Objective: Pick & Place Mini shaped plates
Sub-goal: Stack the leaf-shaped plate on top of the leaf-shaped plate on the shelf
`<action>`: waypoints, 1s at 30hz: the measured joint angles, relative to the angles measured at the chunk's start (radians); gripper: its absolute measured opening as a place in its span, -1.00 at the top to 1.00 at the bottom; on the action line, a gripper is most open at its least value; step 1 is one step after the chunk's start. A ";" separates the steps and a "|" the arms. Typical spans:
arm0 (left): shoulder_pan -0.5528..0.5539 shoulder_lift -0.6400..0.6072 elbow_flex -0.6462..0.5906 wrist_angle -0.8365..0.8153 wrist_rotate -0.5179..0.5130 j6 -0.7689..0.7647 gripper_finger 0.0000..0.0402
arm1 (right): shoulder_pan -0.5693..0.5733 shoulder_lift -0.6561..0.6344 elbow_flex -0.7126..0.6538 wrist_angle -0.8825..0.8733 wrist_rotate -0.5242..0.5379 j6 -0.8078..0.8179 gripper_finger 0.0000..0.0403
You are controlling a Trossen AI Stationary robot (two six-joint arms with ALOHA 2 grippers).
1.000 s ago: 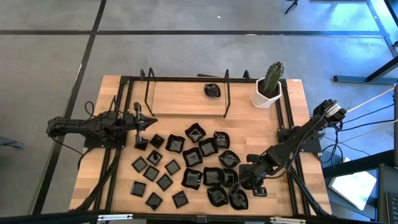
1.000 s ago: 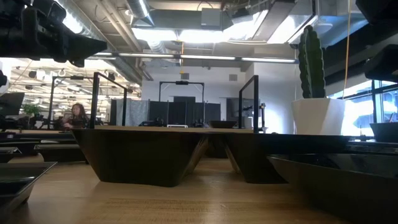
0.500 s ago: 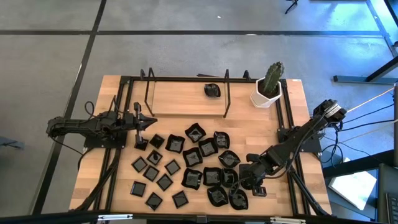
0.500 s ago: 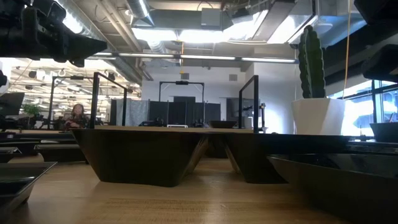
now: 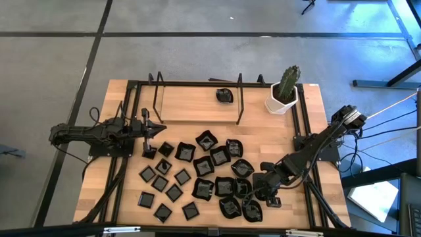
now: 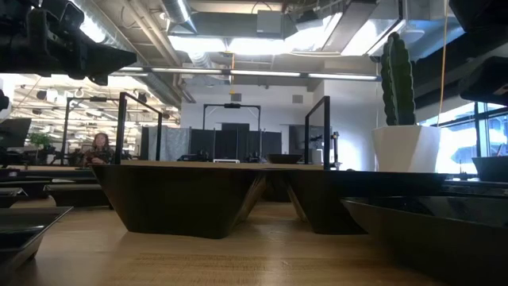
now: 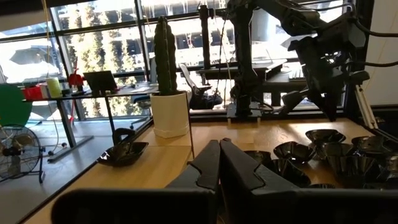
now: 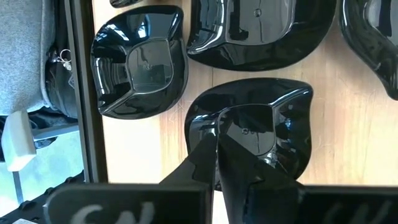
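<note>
Glossy black plates [image 5: 203, 166], white pot [image 5: 280, 103], green cactus [image 5: 288, 81]

Left arm: we're stretching it in from the table's left side, left gripper [image 5: 150, 129] pinched closed.
Right arm: we're reaching low, right gripper [image 5: 262, 192] fingers together.

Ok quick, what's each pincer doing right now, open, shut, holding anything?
Left pincer: shut, holding nothing, above the table's left side.
Right pincer: shut, above the table at a wavy-edged black plate; a grip on it cannot be told.
</note>
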 joint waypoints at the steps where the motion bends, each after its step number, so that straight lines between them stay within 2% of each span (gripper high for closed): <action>1: 0.000 0.000 0.000 0.000 0.000 0.000 0.98 | 0.000 0.000 0.000 0.000 0.000 0.000 0.91; 16: 0.000 0.000 0.000 0.000 0.001 -0.004 0.98 | 0.000 0.000 0.000 0.000 0.002 0.004 0.91; 21: 0.000 0.000 0.000 0.012 0.001 -0.016 0.99 | 0.000 0.000 0.000 0.009 0.077 0.001 0.91; 30: 0.000 0.000 0.000 0.030 0.001 -0.029 0.95 | 0.000 0.000 0.000 0.008 0.100 0.000 0.91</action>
